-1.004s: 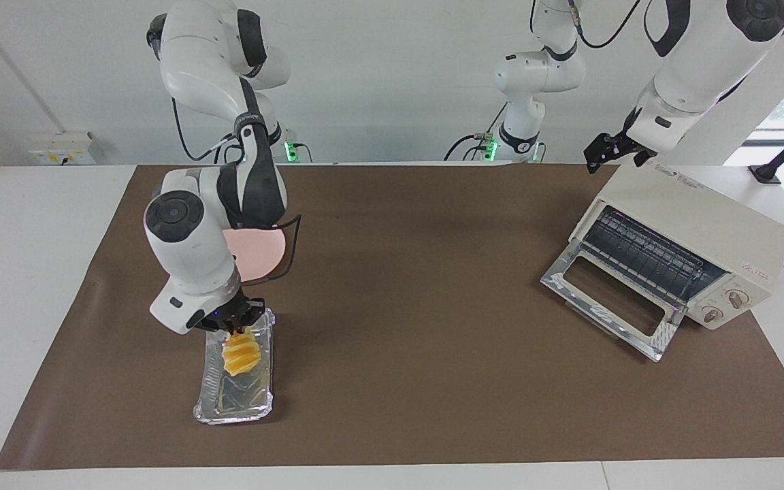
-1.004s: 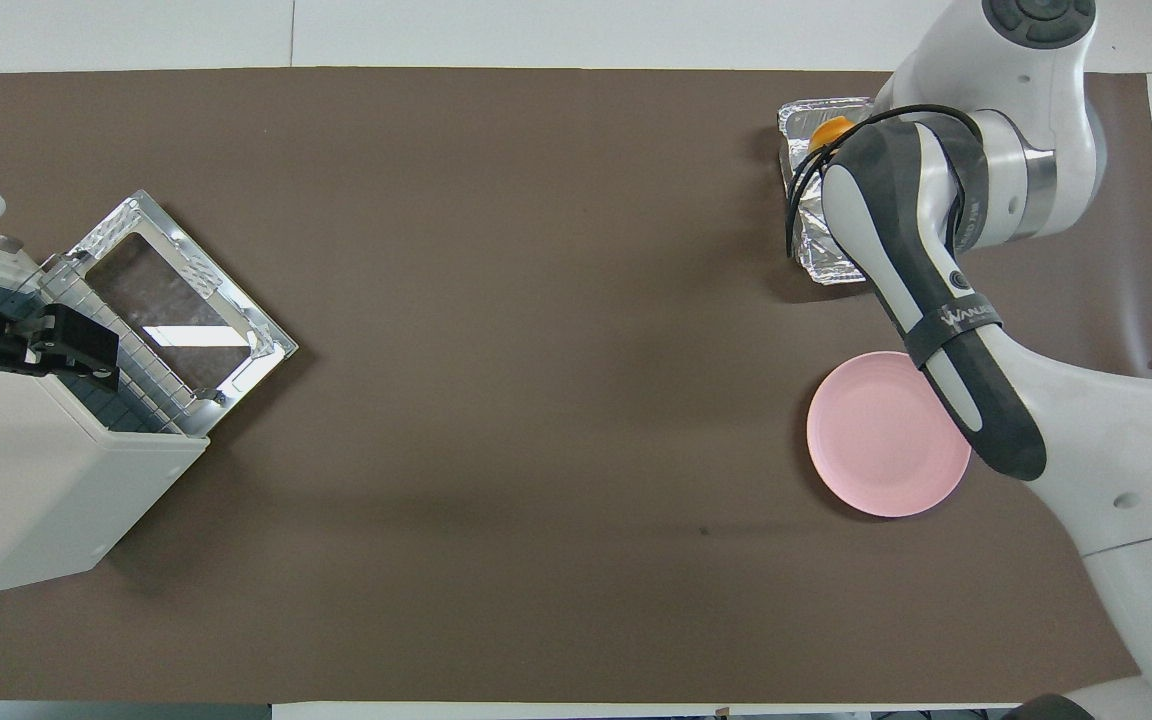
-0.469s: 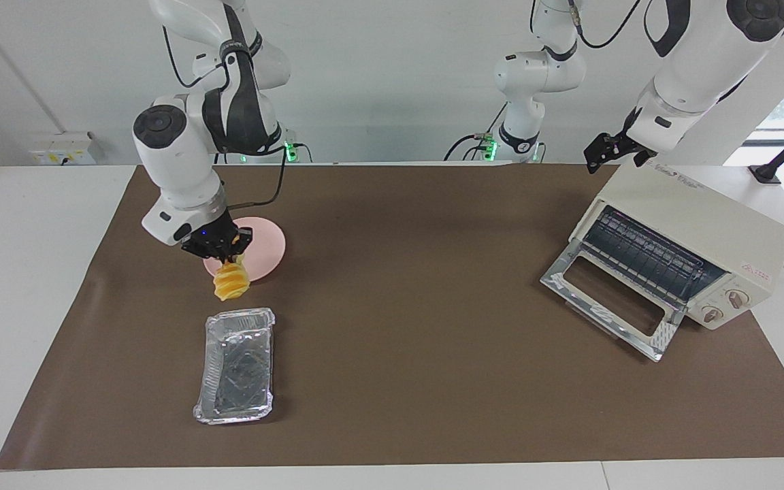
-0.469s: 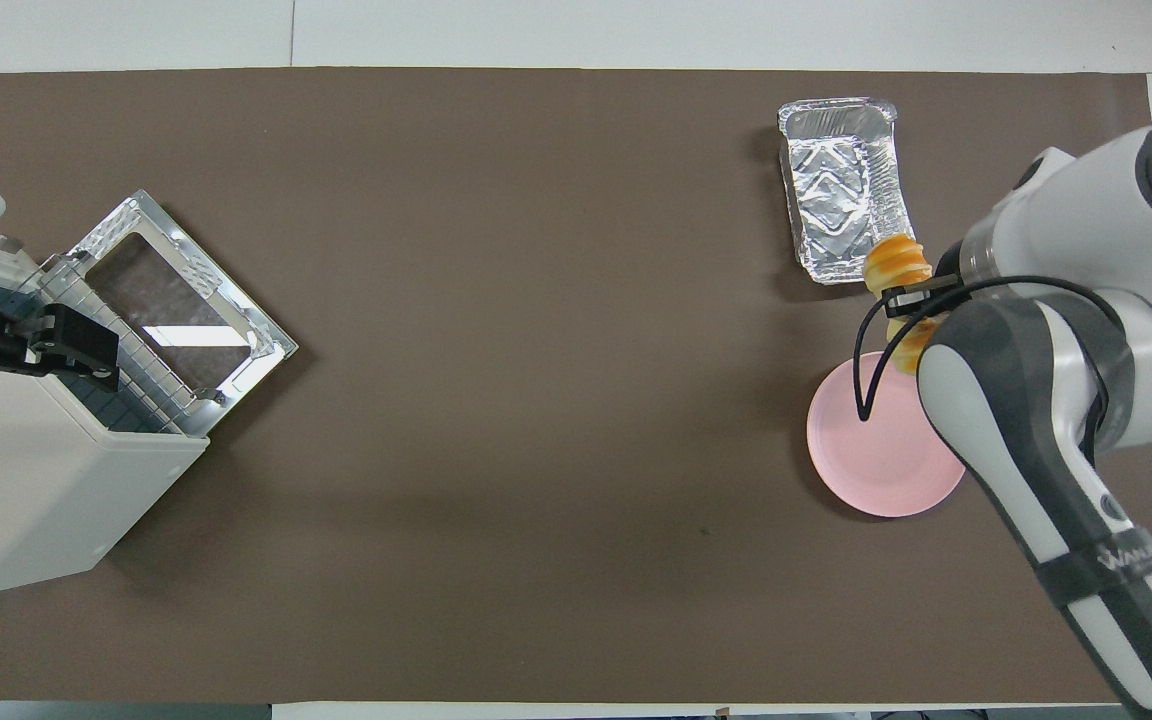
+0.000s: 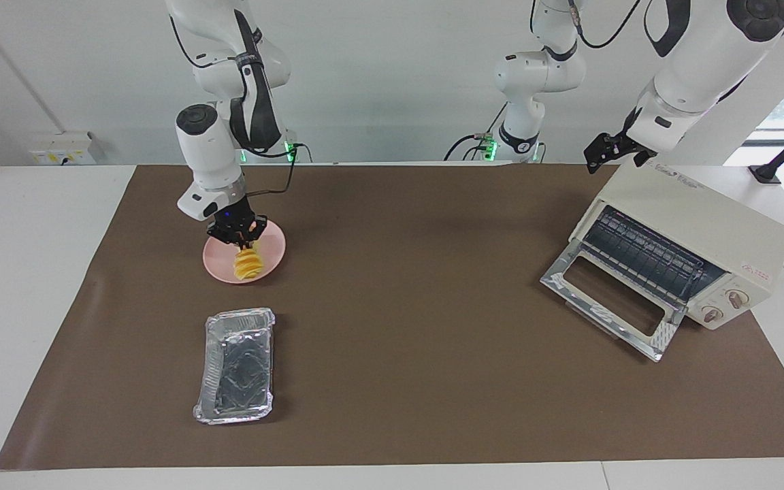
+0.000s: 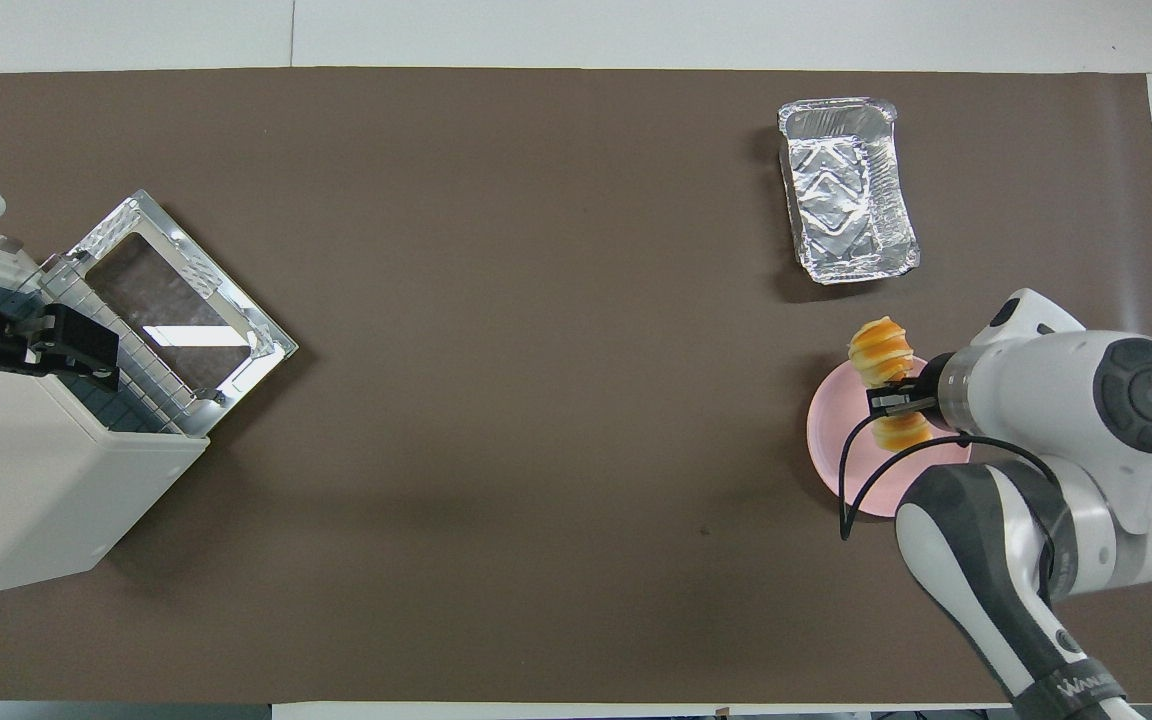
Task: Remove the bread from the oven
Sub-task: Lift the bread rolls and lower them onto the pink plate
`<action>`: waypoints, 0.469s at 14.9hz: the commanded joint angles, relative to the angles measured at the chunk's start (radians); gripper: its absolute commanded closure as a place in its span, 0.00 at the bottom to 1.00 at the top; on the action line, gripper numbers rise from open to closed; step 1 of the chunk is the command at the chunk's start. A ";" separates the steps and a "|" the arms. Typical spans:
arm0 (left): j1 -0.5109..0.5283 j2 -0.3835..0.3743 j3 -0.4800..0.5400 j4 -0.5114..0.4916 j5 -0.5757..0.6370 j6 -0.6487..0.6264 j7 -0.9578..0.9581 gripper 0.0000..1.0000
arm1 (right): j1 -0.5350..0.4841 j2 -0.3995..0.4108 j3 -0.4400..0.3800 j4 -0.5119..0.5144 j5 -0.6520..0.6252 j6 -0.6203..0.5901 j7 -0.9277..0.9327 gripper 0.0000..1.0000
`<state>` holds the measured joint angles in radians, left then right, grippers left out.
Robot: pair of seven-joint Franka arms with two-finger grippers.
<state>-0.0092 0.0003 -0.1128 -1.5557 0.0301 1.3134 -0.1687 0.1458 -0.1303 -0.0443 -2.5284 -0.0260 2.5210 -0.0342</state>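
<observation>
The bread [image 5: 248, 264], a ridged golden-yellow loaf, is held level in my right gripper [image 5: 239, 238], which is shut across its middle. Its underside is at the pink plate [image 5: 273, 250]; I cannot tell whether it touches. From overhead the bread [image 6: 880, 349] and the right gripper [image 6: 894, 401] sit over the plate [image 6: 834, 452]. The cream oven [image 5: 701, 219] stands at the left arm's end of the table. Its glass door [image 5: 608, 299] is dropped open and the wire rack is bare. My left gripper [image 5: 593, 162] waits open over the oven's top edge.
An empty crinkled foil tray [image 5: 235, 364] lies farther from the robots than the plate, toward the right arm's end. A brown mat [image 5: 419, 272] covers the table between the tray and the oven. The left gripper [image 6: 106, 358] hangs above the oven's rack opening.
My right gripper lifted the bread out of the foil tray, carried it toward the robots, and lowered it over the pink plate. The left arm has not moved.
</observation>
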 commanded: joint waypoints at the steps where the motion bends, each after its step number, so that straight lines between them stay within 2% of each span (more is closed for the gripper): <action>1: 0.011 -0.029 -0.002 -0.032 -0.018 0.020 0.003 0.00 | 0.000 0.017 0.007 -0.041 0.011 0.082 0.011 1.00; 4: 0.011 -0.029 -0.002 -0.032 -0.018 0.020 0.003 0.00 | 0.000 0.028 0.007 -0.041 0.011 0.079 0.016 1.00; 5: 0.011 -0.029 -0.002 -0.032 -0.018 0.020 0.003 0.00 | -0.002 0.028 0.007 -0.040 0.011 0.075 0.011 0.43; 6: 0.011 -0.029 -0.002 -0.032 -0.018 0.020 0.003 0.00 | -0.003 0.029 0.007 -0.036 0.009 0.068 0.011 0.00; 7: 0.011 -0.029 -0.002 -0.032 -0.018 0.020 0.003 0.00 | -0.003 0.029 0.007 -0.029 0.009 0.052 0.013 0.00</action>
<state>-0.0092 0.0003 -0.1128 -1.5557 0.0301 1.3134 -0.1687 0.1498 -0.1008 -0.0439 -2.5631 -0.0259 2.5877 -0.0341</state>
